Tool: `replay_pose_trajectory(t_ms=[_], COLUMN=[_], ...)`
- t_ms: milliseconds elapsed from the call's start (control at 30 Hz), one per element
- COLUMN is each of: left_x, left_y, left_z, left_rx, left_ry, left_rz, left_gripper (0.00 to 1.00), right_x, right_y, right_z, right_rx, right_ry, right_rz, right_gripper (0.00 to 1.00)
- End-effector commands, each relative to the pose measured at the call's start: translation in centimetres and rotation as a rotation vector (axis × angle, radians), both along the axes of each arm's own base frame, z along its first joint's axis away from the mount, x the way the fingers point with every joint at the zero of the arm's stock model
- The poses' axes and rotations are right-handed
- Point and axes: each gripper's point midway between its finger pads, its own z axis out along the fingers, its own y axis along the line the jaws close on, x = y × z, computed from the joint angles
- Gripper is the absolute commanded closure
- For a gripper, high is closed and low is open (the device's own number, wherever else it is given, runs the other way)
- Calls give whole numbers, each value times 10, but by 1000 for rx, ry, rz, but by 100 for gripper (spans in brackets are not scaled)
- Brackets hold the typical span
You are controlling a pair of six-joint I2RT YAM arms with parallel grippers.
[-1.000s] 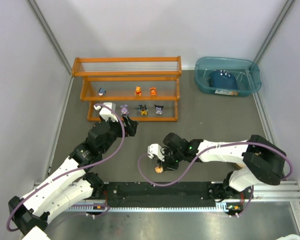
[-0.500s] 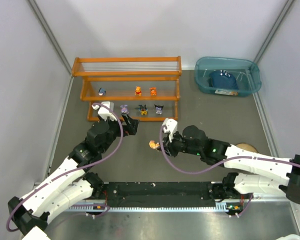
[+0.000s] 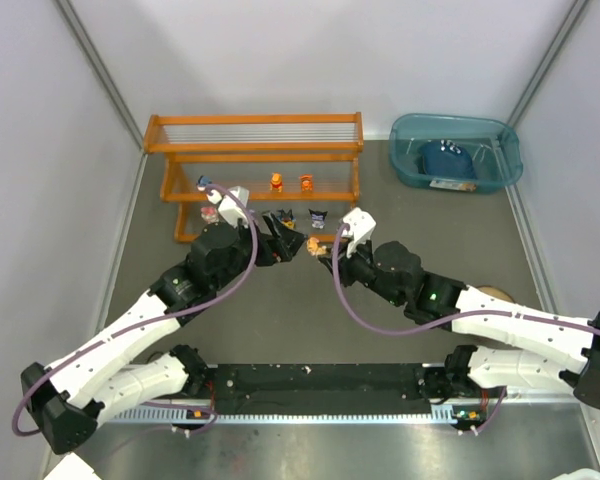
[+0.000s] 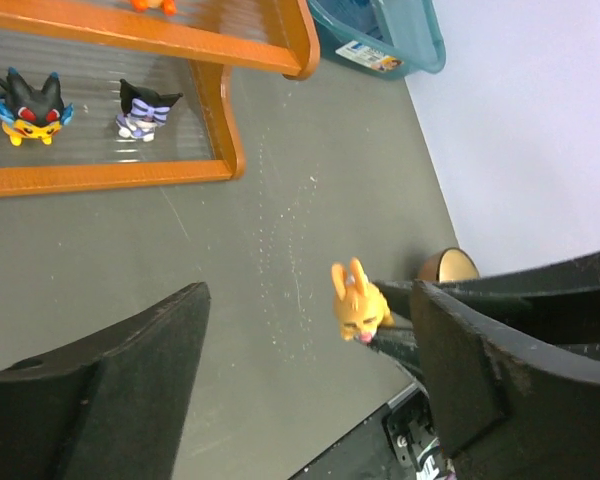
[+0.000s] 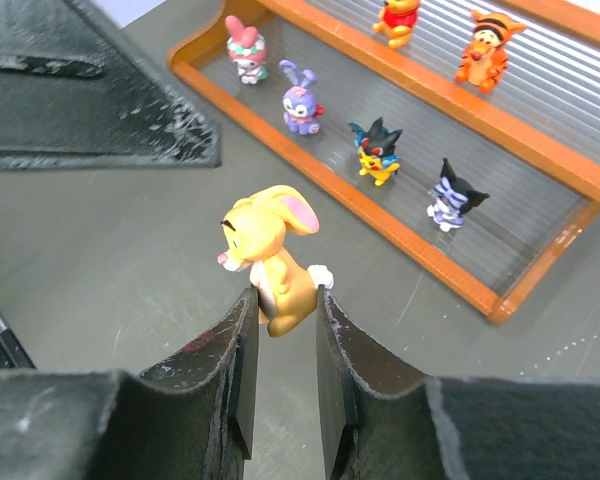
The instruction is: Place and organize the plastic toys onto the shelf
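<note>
My right gripper [image 3: 318, 248] [image 5: 283, 295] is shut on an orange rabbit toy [image 5: 275, 260] and holds it above the table just in front of the shelf [image 3: 255, 150]. The rabbit also shows in the left wrist view [image 4: 358, 305]. My left gripper [image 3: 283, 243] [image 4: 305, 340] is open and empty, close to the left of the rabbit. On the bottom tier stand a pink-and-white toy [image 5: 245, 45], a purple one [image 5: 300, 95], a black-and-yellow one [image 5: 375, 150] and a black-and-purple one [image 5: 450, 205]. The middle tier holds a blue toy [image 3: 204, 183] and two orange toys [image 3: 277, 181] [image 3: 307, 182].
A teal bin [image 3: 500, 150] with a dark blue item [image 3: 446, 160] stands at the back right. A round tan disc [image 3: 492, 293] lies on the table by the right arm. Grey walls close in both sides.
My right gripper has carried the rabbit from the near middle of the table up toward the shelf. My left gripper has moved right and forward, now beside the rabbit.
</note>
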Motion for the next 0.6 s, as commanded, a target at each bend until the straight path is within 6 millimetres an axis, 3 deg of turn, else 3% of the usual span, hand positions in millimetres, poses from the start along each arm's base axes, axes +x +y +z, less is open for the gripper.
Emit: replay_pose_trajectory(t_ms=[0, 33, 200, 567], left_x=[-4, -5, -7, -7], left_y=[-10, -11, -18, -20], left_z=[24, 22, 23, 15], left_rx=[-53, -51, -48, -65], left_ry=[3, 16, 44, 108], left_rz=[-3, 2, 25, 137], left_gripper=[21, 28, 30, 24], right_x=[12, 13, 14, 9], right_y=[-2, -2, 1, 1], right_z=[49, 50, 50, 51], right_rx=[125, 124, 110, 111], right_ry=[-77, -81, -81, -69], right_rz=[-81, -80, -79, -56], right_gripper=[100, 100, 100, 100])
